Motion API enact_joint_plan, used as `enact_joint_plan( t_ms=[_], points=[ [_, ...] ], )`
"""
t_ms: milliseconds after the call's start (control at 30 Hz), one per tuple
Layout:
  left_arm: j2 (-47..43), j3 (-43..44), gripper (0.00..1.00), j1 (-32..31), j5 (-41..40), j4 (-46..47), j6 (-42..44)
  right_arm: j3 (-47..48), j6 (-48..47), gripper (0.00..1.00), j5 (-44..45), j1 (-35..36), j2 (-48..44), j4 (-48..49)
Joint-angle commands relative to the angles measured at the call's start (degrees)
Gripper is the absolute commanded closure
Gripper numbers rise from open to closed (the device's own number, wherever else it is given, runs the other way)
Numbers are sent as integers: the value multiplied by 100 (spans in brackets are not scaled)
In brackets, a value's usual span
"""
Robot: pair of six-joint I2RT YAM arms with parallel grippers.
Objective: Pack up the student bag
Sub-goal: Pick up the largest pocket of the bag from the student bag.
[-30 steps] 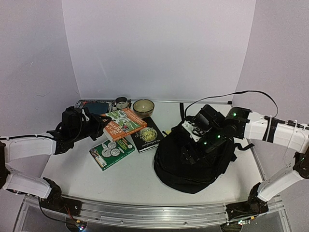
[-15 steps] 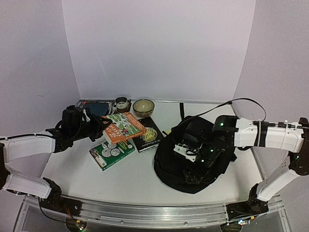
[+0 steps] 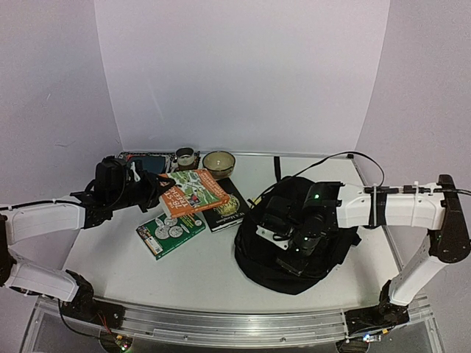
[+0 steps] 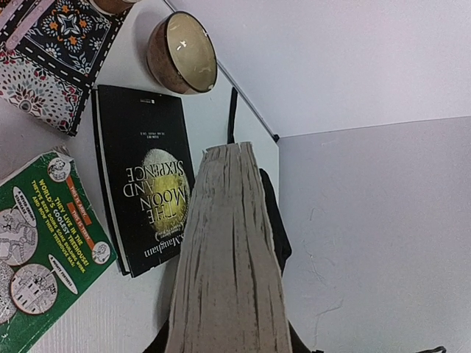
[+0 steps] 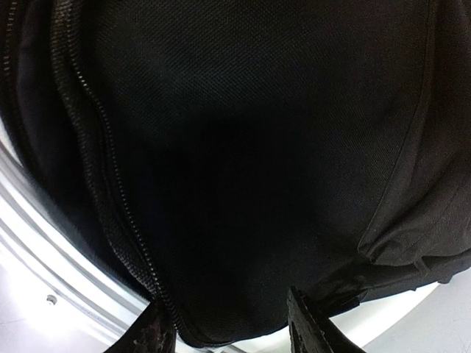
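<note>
The student bag [image 3: 255, 250] is a large black backpack lying at the right of the table, and its fabric [image 5: 257, 147] fills the right wrist view. My right gripper [image 3: 291, 257] presses down on its top. Its jaws [image 5: 228, 323] stand apart, a bulge of fabric between them, and the zip [image 5: 110, 191] runs down to the left finger. My left gripper [image 3: 153, 188] is shut on an orange and green book [image 3: 193, 193], held tilted above the table. That book's page edge [image 4: 228, 257] hides the fingers in the left wrist view.
A black book [image 3: 224, 206] [image 4: 147, 191] and a green book [image 3: 171, 232] [image 4: 44, 250] lie flat under the held one. At the back stand a brown bowl [image 3: 218, 163] [image 4: 182, 51], a small jar [image 3: 185, 156] and a patterned pouch [image 3: 143, 162] [image 4: 55, 55].
My right arm swung left and toward the near edge across the bag, and its jaws narrowed. My left gripper lifted the orange book slightly and carried it right.
</note>
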Motion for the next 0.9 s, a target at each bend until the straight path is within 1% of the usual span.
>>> enact_joint_plan(
  t_ms=[0,167,300,367,533,600,633,867],
  points=[
    [-74,455,100,21,276,534,27,99,-178,48,157,84,224,-190],
    [-48,498,100,25,418,533,12,66,-232,43,63,183,376,-89],
    [-56,516,100,29,491,533,-6,57,-258,43,221,202,467,24],
    [-67,533,100,24,549,535,-32,100,-251,50,378,202,478,85],
    [-100,544,100,7,714,525,-103,253,-103,87,789,202,280,281],
    [-143,517,100,-19,737,525,-139,364,22,96,1049,201,102,331],
    [-169,501,100,-29,733,526,-165,430,84,100,1185,202,15,346],
    [-288,449,100,-185,773,519,-281,979,733,100,2777,197,-525,462]
  ],
)
